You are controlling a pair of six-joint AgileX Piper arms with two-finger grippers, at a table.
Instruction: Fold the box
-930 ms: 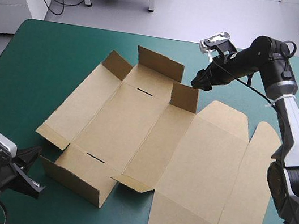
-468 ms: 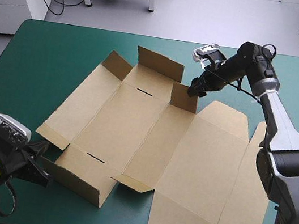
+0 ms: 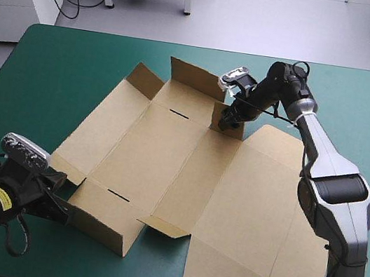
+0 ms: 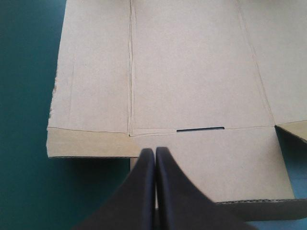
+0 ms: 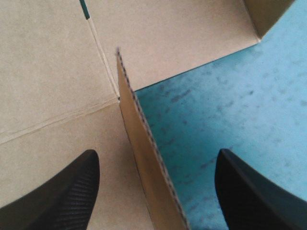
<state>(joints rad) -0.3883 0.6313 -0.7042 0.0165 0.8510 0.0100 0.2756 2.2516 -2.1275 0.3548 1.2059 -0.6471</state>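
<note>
The brown box (image 3: 167,157) lies as a cut sheet on the teal-green cover, with its far wall, near wall and some corner flaps raised. My left gripper (image 3: 66,212) is shut, and its tip hovers well above the near wall (image 4: 216,163), just short of a slot (image 4: 200,129). My right gripper (image 3: 228,121) is open at the far side. It straddles an upright corner flap (image 5: 144,143), whose edge runs between the two fingers, with a flat panel (image 5: 48,72) on one side.
The lid panel (image 3: 252,206) lies flat toward the right, and a long side flap (image 3: 300,257) reaches near the table's right edge. Bare teal-green cover (image 3: 62,68) shows at the far left and beyond the far wall (image 5: 230,96).
My left gripper has moved in from the near left corner toward the near wall. My right gripper has moved left and down from beyond the box onto the upright corner flap.
</note>
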